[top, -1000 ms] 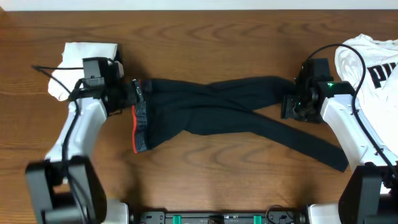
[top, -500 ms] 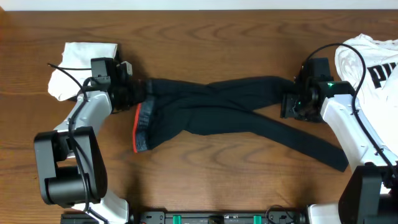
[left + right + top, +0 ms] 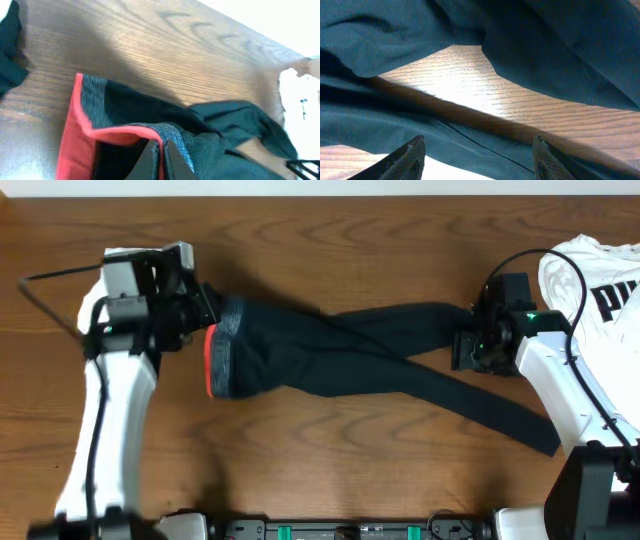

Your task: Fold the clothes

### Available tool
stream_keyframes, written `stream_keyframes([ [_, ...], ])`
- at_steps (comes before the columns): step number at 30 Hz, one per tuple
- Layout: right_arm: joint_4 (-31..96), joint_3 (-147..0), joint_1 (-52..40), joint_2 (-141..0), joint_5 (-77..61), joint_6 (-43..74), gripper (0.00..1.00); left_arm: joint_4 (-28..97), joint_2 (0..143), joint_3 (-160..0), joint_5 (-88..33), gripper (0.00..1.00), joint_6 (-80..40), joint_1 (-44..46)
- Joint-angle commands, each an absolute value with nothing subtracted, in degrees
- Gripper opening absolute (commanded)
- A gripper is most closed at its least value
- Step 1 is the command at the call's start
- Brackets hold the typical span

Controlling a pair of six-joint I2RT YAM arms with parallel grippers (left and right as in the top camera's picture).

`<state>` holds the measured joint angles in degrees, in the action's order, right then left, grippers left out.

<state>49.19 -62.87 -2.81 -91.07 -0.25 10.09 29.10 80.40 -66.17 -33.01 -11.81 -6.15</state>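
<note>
Large black block capitals stand on the crumpled white fabric T-shirt (image 3: 585,265) at the right edge of the overhead view. They read "PU" before the frame cuts them off. In the left wrist view, a tiny dark mark on the white cloth (image 3: 295,92) at the right edge is too small to read.

You'll find the leggings (image 3: 350,350) stretched across mid-table (image 3: 330,240), waistband (image 3: 213,360) leftward; the folded cloth (image 3: 90,320) lies behind-left, the T-shirt (image 3: 600,270) back right.
</note>
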Motion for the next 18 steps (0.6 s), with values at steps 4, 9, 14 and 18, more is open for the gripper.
stream_keyframes([
  [4,49.50,-63.09,-2.63,-91.39,-0.47,9.34,0.67,43.00,78.17,-66.61,-30.52,0.06,-11.70,-6.02],
  [9,49.67,-63.09,-2.63,-91.39,-0.47,9.37,0.68,51.90,78.74,-63.35,-21.43,0.06,-11.70,-6.02],
  [14,49.65,-63.09,-2.63,-91.39,-0.47,9.34,0.68,54.04,78.76,-59.24,-20.23,0.06,-11.73,-6.02],
  [18,49.67,-63.09,-2.63,-91.39,-0.45,9.34,0.68,53.47,78.76,-55.22,-20.16,0.06,-11.73,-6.04],
])
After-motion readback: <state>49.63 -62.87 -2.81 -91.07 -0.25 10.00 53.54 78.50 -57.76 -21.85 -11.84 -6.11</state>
